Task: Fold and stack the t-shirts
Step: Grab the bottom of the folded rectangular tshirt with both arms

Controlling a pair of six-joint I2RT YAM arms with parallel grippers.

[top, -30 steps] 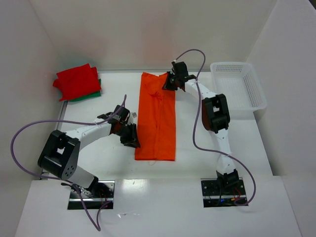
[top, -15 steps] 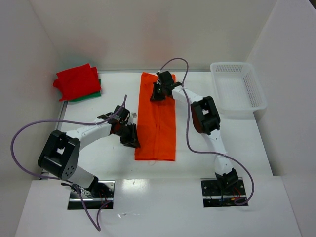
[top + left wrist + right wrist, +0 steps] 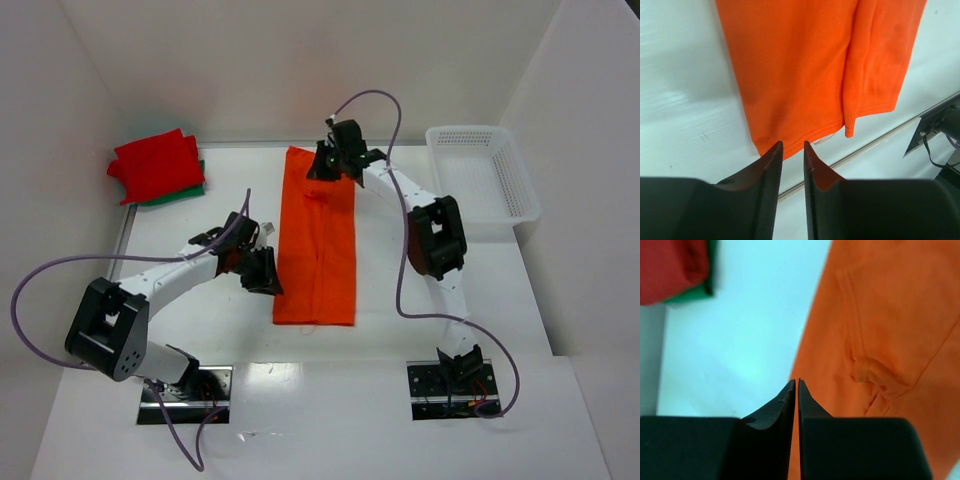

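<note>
We are working on the orange t-shirt [image 3: 318, 245], which is lying in the middle of the surface [image 3: 500, 290] as a long narrow strip. Its sides are folded in, and it is running from the far edge toward the near edge. We judge it is lying flat and straight like that so the next fold can bring one short end over the other.

We are holding our left hand [image 3: 262, 275] at the strip's left edge, toward the near end. In its wrist view the fingers are standing a little apart with no cloth visibly between them, and they are pointing at the near left corner of the hem. We judge it is placed there either to pin that end down or to be ready to pick up the corner.

We are holding our right hand [image 3: 322, 168] over the far end of the strip. Its fingers are pressed together and we are seeing nothing pinched in them. The tips are above the cloth, well in from its left edge, beside a small pucker in the fabric. In our judgement a closed hand there is suited to smoothing or nudging the cloth, not to lifting it.

The red t-shirts [image 3: 155, 165] are lying folded on top of the dark green t-shirt [image 3: 190, 188] in the far left corner of the surface, well apart from the strip. We are taking that as the stack the orange one is meant to join. The white basket [image 3: 483, 130] is sitting at the far right corner.
</note>
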